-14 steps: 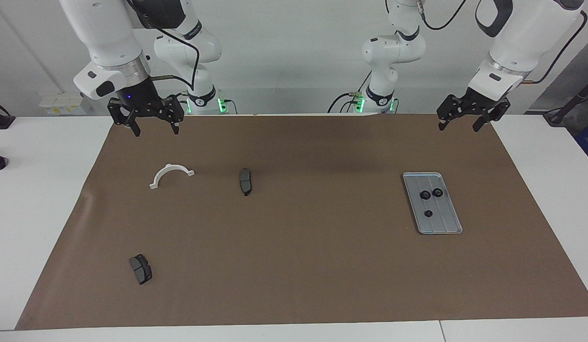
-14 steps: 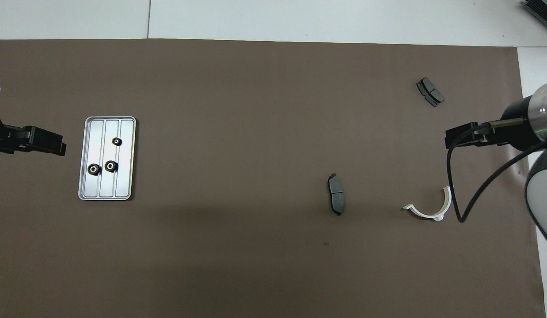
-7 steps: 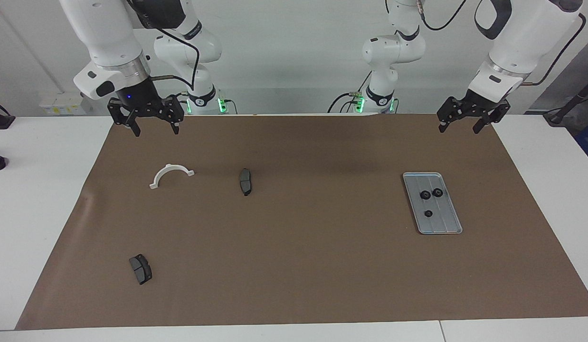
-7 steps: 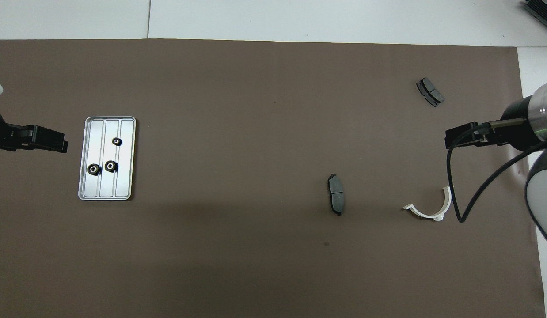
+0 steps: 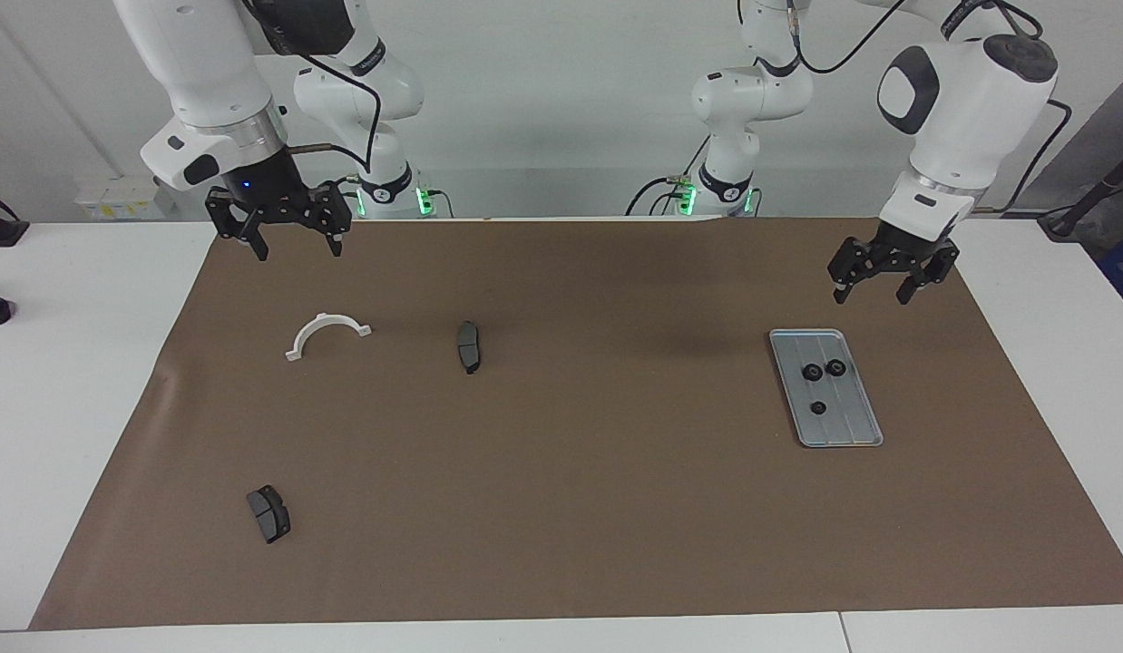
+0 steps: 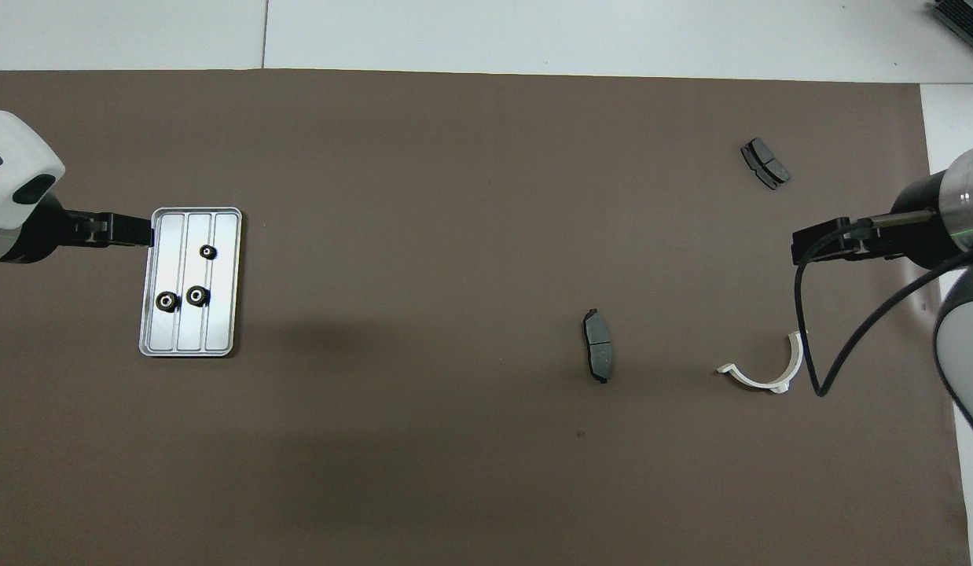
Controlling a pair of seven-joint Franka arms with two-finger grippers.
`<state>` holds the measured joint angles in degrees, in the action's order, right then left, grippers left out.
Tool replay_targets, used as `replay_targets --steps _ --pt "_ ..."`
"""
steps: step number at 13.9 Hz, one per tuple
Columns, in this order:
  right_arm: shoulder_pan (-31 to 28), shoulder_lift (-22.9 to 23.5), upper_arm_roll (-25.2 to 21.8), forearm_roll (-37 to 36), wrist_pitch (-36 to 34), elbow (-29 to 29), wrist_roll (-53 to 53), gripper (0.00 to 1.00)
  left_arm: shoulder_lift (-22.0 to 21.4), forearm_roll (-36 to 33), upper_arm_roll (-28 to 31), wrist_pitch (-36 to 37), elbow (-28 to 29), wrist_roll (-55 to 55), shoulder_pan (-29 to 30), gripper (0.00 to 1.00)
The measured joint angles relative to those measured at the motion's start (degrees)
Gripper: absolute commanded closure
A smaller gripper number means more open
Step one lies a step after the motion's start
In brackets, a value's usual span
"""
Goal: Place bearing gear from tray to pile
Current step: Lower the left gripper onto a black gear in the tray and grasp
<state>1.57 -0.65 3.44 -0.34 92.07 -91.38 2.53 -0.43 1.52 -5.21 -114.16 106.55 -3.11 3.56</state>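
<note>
Nothing has been carried over yet, by the look of it. The right gripper point(image 5: 292, 240) waits with open, empty jaws over the mat's near edge, by the white bracket point(image 5: 327, 333). The left gripper point(image 5: 879, 286) hangs, jaws open and empty, just short of the tray point(image 5: 856, 431). Farther out, all three gears point(image 5: 822, 382) sit in the tray, well apart from the pile: bracket, one pad point(image 5: 468, 345), and farthest a second pad point(image 5: 268, 512). Grasp, carry and drop all remain.

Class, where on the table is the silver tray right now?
The silver tray lies on the brown mat toward the left arm's end of the table, holding three small black gears, with the left pincer hanging beside it.
</note>
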Motion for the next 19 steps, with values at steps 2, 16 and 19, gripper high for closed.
replay_targets --steps 2,16,19 --pt "0.04 -0.02 0.04 0.00 -0.74 -0.02 -0.03 0.00 3.93 0.00 0.17 -4.90 0.69 0.00 0.49 0.00" --pt "0.07 -3.74 0.14 0.00 -13.25 -0.02 -3.88 0.00 18.86 -0.06 0.16 -27.89 7.98 -0.08 1.39 0.47" --pt "0.07 -4.50 0.14 0.00 -14.40 -0.20 -3.88 0.00 18.88 -0.08 0.17 -27.89 8.28 -0.09 1.40 0.51"
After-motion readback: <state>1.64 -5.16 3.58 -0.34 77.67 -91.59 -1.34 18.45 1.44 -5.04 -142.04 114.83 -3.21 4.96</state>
